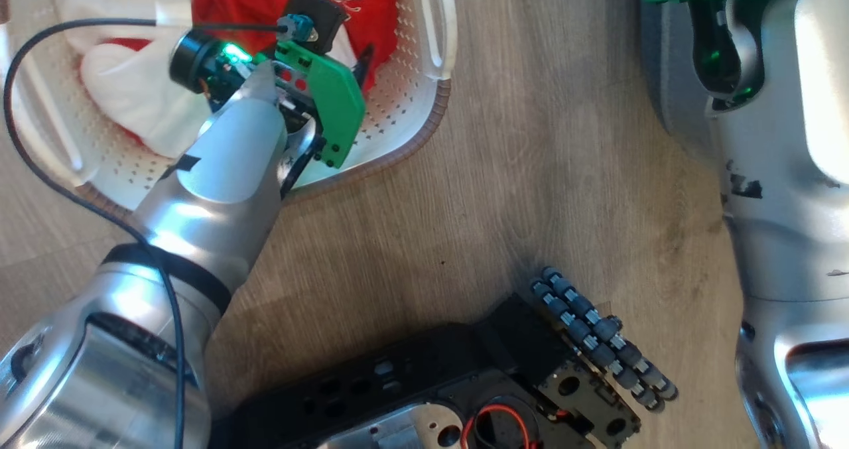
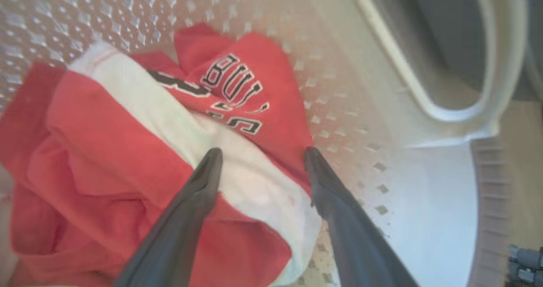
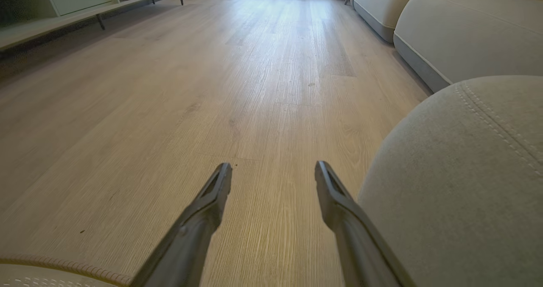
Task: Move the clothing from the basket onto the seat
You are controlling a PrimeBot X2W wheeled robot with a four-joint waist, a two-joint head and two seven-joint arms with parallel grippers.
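Left gripper (image 2: pixel 263 151) is down inside the basket (image 2: pixel 360 121), jaws spread wide over the clothing (image 2: pixel 106 151), a crumpled red piece with a white band and black lettering. Nothing is pinched, and the tips look right at the fabric, though I can't tell whether they touch. Right gripper (image 3: pixel 273 165) hangs wide open and empty above the wooden floor (image 3: pixel 254 66), the grey seat (image 3: pixel 458 185) just beside it.

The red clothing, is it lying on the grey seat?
No, the red clothing lies crumpled inside the cream perforated basket.
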